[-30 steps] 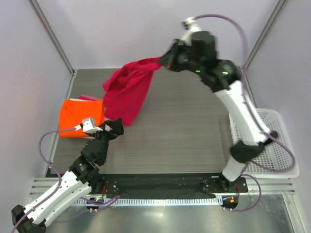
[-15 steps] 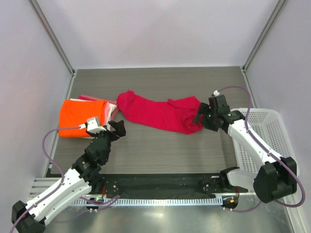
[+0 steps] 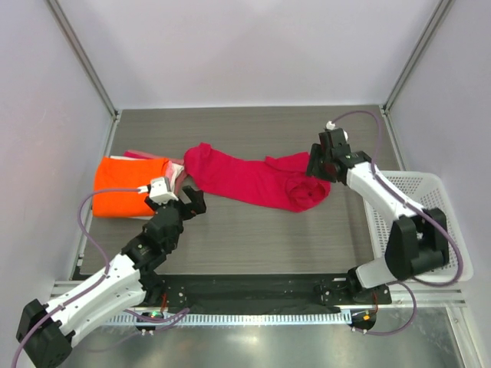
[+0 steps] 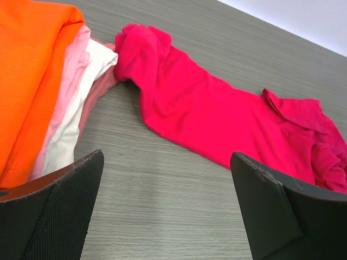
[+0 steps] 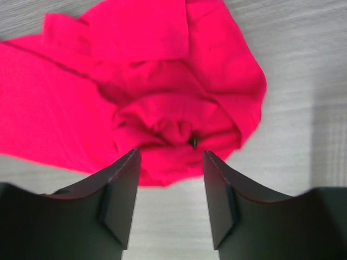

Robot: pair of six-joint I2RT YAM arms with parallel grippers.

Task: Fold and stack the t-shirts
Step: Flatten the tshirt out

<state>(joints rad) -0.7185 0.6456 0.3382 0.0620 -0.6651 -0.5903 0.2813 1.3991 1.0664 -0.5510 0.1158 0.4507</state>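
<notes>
I am counting five t-shirts on the bench (image 3: 261, 238). One crimson shirt (image 3: 253, 182) is lying crumpled in a long strip across the middle, with its right end bunched into a heap. One orange shirt (image 3: 119, 188) is sitting folded at the left edge. One pale pink, one white and one dusty red shirt (image 3: 175, 175) are peeking out from under the orange one, and the dusty red one's edge is touching the left end of the crimson shirt.

Two arms are working here. The left tool (image 3: 193, 201) is hovering just in front of the folded pile with its fingers spread wide, gripping nothing. The right tool (image 3: 316, 170) is hanging over the bunched right end of the crimson shirt. Its fingers are standing apart and the cloth is lying loose beneath them, released.

One white lattice basket (image 3: 437, 192) is sitting at the right edge.
</notes>
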